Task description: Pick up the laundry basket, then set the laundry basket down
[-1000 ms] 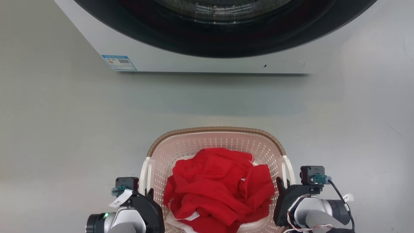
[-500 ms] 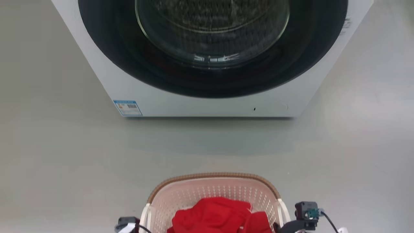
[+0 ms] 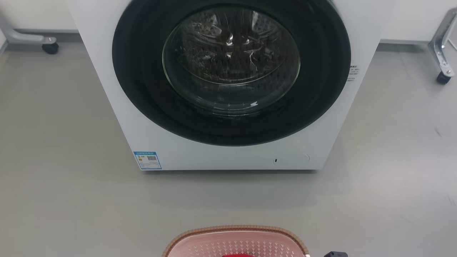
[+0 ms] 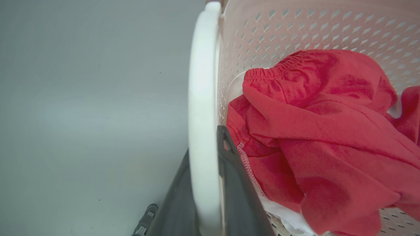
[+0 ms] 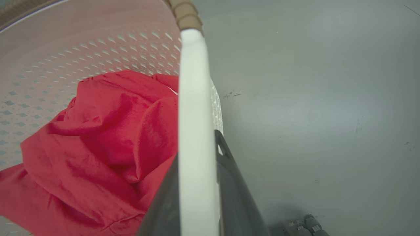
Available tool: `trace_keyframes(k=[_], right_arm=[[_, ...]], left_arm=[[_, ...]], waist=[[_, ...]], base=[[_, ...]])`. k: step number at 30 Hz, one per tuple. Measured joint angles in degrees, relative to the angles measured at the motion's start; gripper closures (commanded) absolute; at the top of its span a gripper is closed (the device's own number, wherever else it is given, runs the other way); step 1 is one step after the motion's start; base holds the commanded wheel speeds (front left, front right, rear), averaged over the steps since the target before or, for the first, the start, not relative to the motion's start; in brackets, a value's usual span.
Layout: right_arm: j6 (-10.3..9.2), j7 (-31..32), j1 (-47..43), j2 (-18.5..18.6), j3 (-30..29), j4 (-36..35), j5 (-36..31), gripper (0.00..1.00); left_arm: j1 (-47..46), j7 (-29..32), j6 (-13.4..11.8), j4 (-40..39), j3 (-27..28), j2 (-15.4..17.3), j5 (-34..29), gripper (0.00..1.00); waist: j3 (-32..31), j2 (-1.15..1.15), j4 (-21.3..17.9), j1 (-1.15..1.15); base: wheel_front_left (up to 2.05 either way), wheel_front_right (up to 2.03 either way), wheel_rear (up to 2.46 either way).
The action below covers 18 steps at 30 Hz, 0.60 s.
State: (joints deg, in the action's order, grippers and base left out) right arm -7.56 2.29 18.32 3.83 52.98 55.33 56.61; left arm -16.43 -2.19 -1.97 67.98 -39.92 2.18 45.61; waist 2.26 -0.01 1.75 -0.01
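Laundry basket (image 3: 235, 228): only its far brown rim and a strip of pale pink perforated wall show at the bottom edge of the head view. Whether its base rests on the floor (image 3: 71, 200) cannot be told.

Contents: a crumpled red garment (image 4: 321, 131) lies inside the basket, with some white cloth under it on the side of the left handle (image 4: 201, 82).

Left gripper (image 4: 205, 144): jaws clenched on the basket's white left handle, one dark finger against its outer face, the other against its inner face next to the garment.

Right gripper (image 5: 197, 144): jaws clenched likewise on the basket's right handle (image 5: 193, 82), one finger on each side.

Washing machine (image 3: 214, 159): stands beyond the basket's far rim, apart from it, with bare grey floor between. Its round door (image 3: 230, 60) faces the basket, with a blue label (image 3: 147, 160) low on the front panel.
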Motion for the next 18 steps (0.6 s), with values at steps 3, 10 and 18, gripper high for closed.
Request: trace_keyframes(k=[3, 10, 18], right_arm=[[-0.01, 0.23, -0.03, 0.0, 0.64, 0.09, 1.13, 1.0], [-0.07, 0.74, 0.0, 0.01, 1.99, 0.73, 3.13, 1.0], [-0.08, 0.75, 0.04, 0.01, 3.56, 1.65, 5.45, 1.0]], left_arm=[[0.35, 0.1, 0.0, 0.04, -0.23, 0.05, 0.04, 1.0], [0.44, 0.58, -0.03, 0.1, -1.0, 0.07, 0.11, 1.0], [0.49, 0.58, -0.04, -0.02, -1.7, 0.1, 0.14, 1.0]], waist=[[-1.15, 0.0, -0.09, 0.0], [-2.16, 0.0, -0.17, 0.01], [-2.54, 0.0, -0.24, 0.01]], base=[[0.0, 0.0, 0.0], [0.0, 0.0, 0.0], [0.0, 0.0, 0.0]])
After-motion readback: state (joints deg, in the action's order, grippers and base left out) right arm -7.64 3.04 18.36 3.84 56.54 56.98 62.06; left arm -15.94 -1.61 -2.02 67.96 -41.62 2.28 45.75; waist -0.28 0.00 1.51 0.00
